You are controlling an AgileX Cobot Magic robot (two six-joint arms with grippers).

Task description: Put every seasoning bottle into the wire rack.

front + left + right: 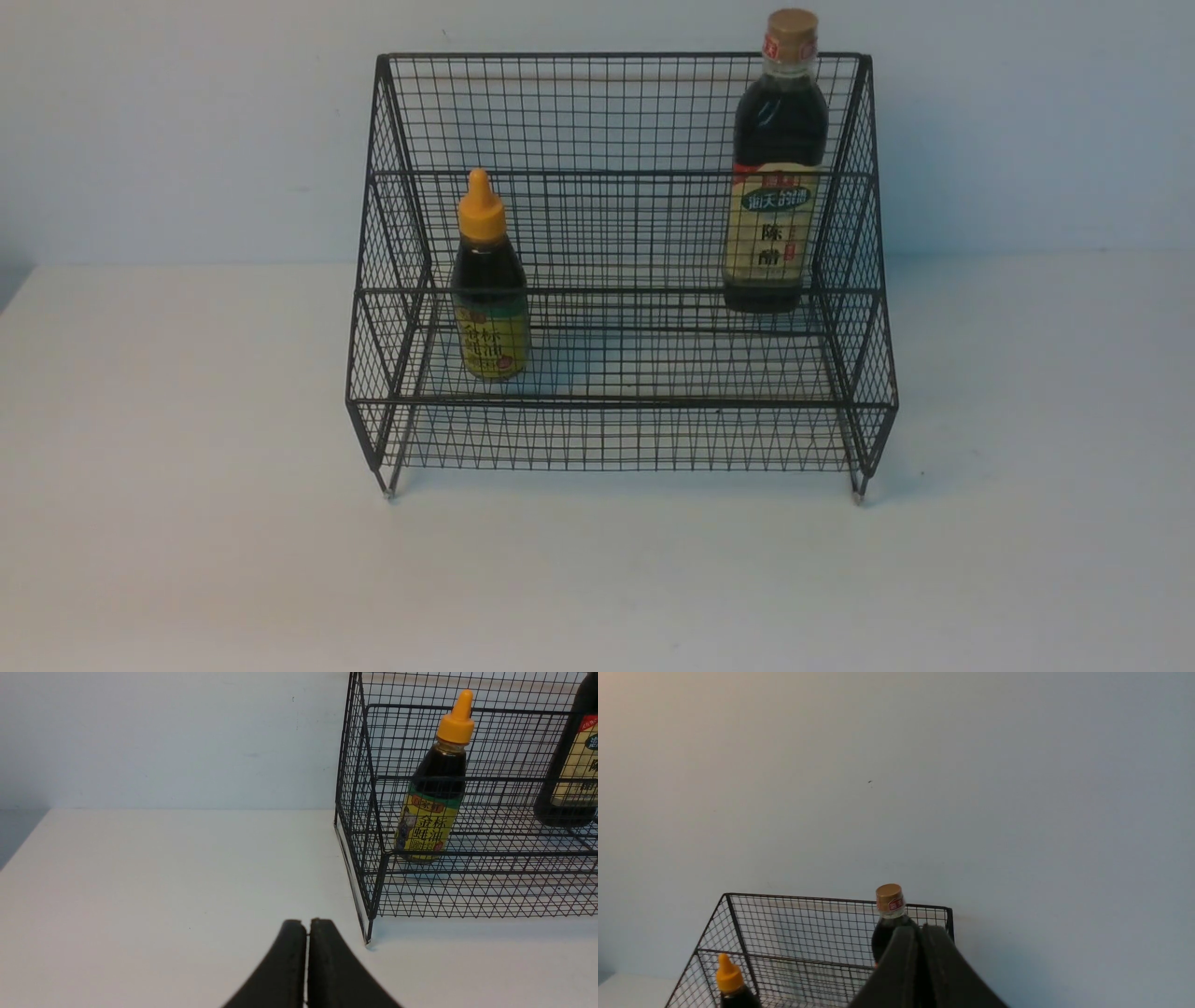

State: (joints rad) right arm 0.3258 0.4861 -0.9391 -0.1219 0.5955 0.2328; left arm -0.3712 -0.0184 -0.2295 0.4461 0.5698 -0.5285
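The black wire rack [616,233] stands at the middle of the white table. The small squat bottle [488,280] with orange pointed cap and yellow-green label stands upright on the rack's floor at its left. The taller bottle [776,168] with tan cap and cream label stands upright on the same floor at its back right. Neither gripper shows in the front view. My left gripper [307,926] is shut and empty, above the table near the rack's front left foot [367,940]. My right gripper [920,931] is shut and empty, raised in front of the taller bottle [889,905].
The white table [187,467] runs back to a pale wall [187,121]. The table's left edge shows in the left wrist view [23,840]. The rack [467,812] and the squat bottle [437,788] also show there.
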